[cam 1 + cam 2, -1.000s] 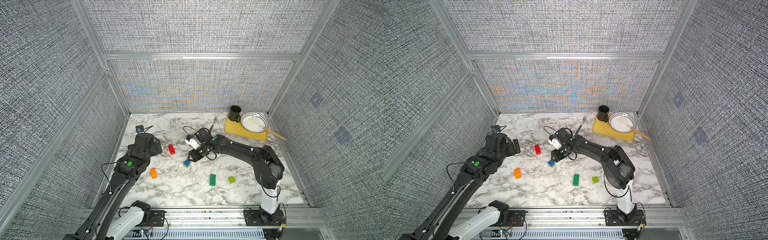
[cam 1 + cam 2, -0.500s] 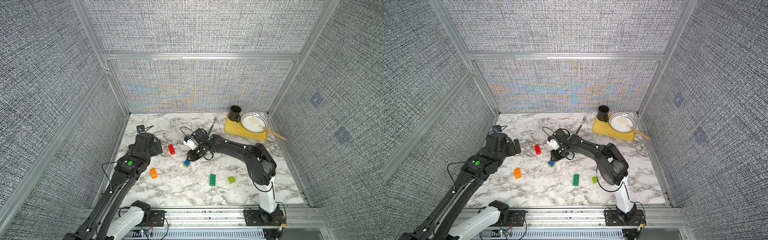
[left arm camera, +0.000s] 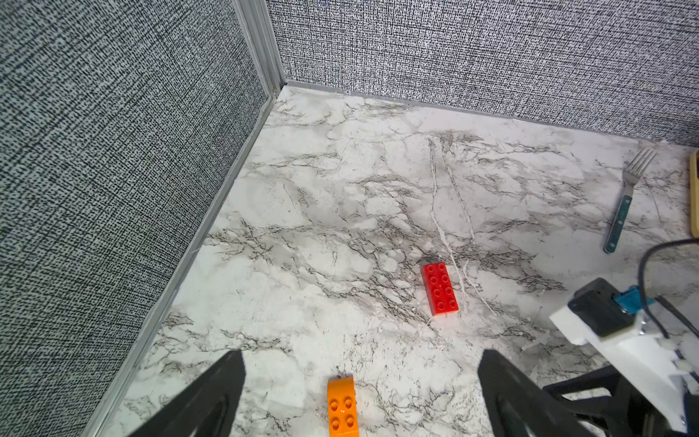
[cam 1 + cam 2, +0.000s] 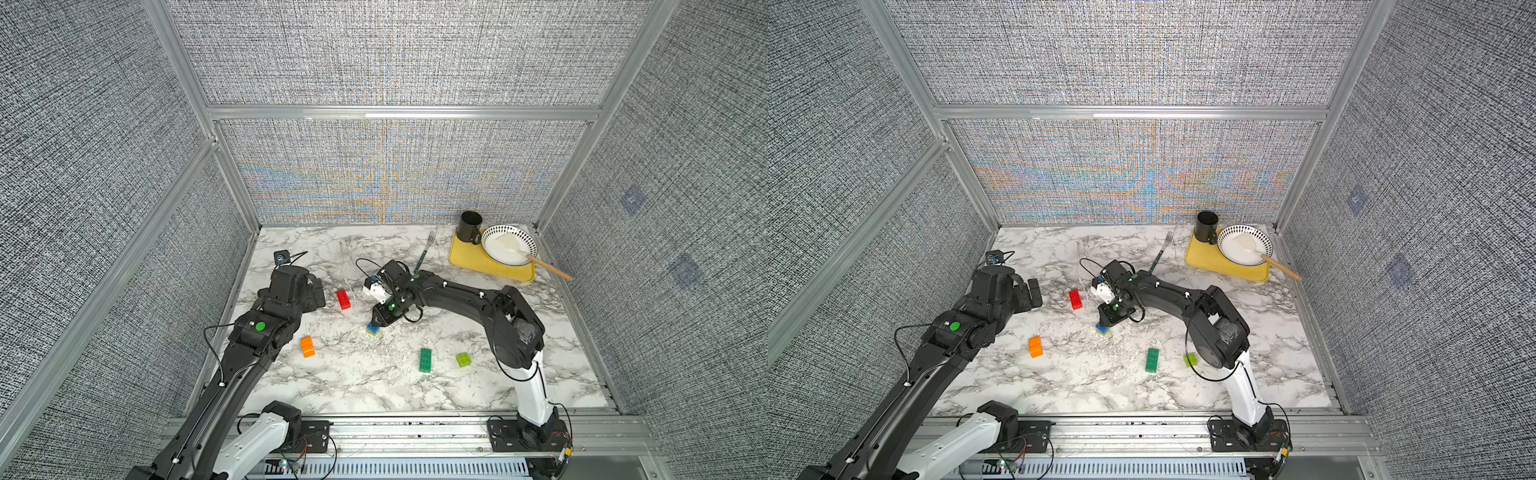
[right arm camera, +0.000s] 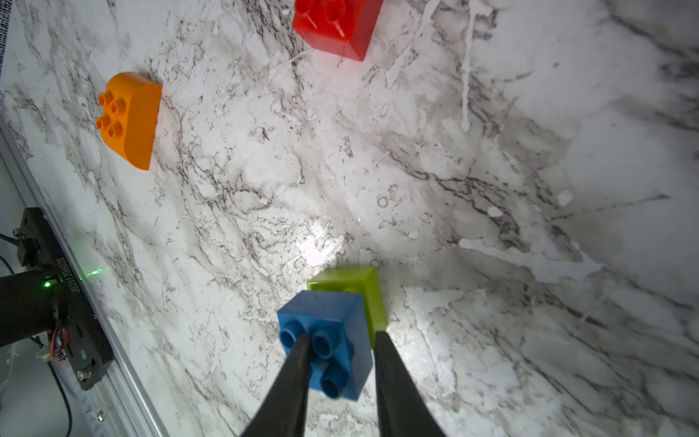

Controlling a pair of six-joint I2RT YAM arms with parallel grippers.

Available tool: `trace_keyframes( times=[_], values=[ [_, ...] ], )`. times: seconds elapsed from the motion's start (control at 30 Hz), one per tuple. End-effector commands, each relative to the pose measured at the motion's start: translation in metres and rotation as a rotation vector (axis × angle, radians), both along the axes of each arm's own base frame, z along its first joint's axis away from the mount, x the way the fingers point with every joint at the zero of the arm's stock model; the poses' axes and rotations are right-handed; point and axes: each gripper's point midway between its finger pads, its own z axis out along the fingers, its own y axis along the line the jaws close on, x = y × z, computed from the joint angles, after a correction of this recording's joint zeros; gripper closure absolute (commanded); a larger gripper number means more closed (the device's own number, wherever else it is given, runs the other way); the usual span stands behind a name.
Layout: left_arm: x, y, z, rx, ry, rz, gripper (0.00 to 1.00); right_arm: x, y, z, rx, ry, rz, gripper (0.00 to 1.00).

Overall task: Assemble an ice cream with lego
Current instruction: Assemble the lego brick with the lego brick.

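A marble counter (image 4: 374, 386) inside a grey-walled cell, seen from above. Near its middle, the right claw (image 5: 340, 338) is narrowed over a blue brick (image 5: 340, 310), with one finger over its studded top. The blue brick sits over a lime brick (image 5: 359, 287), but it looks skewed. The lime one pokes out along one edge, so we judge the two are not yet squarely mated.

The ice cream is no more than this first pair of its stem. The other pieces lie loose and apart:
- a red brick (image 4: 343, 299) farther back on the left
- an orange brick (image 4: 307, 346) nearer on the left
- a dark green brick (image 4: 425, 359) and a second lime brick (image 4: 463, 359), near and to the right

The left claw (image 3: 361, 355) hangs wide and empty above the orange brick.

To do this step well, we would first square the blue brick's edges with the lime one, then press straight down. A slanted push could slide the lime brick across the smooth counter. The idle left claw could brace it.
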Motion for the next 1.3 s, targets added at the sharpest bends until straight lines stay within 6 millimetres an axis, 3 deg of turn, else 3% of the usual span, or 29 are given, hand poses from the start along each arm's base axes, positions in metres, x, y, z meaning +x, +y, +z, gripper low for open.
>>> trace_keyframes(
  times=[0.0, 0.8, 1.03, 1.27],
  values=[
    [0.003, -0.002, 0.002, -0.005, -0.013, -0.006, 0.0, 0.002, -0.002, -0.002, -0.018, -0.002, 0.001, 0.69],
    [0.009, -0.038, -0.014, -0.072, 0.051, -0.184, 0.0, 0.006, -0.011, -0.013, 0.006, 0.041, -0.012, 0.69],
    [0.008, -0.071, -0.024, -0.138, 0.103, -0.353, 0.0, 0.008, -0.019, -0.03, 0.019, 0.113, -0.064, 0.69],
    [0.008, -0.087, -0.034, -0.179, 0.151, -0.423, 0.0, 0.008, -0.019, -0.026, 0.071, 0.142, -0.078, 0.61]
  ],
)
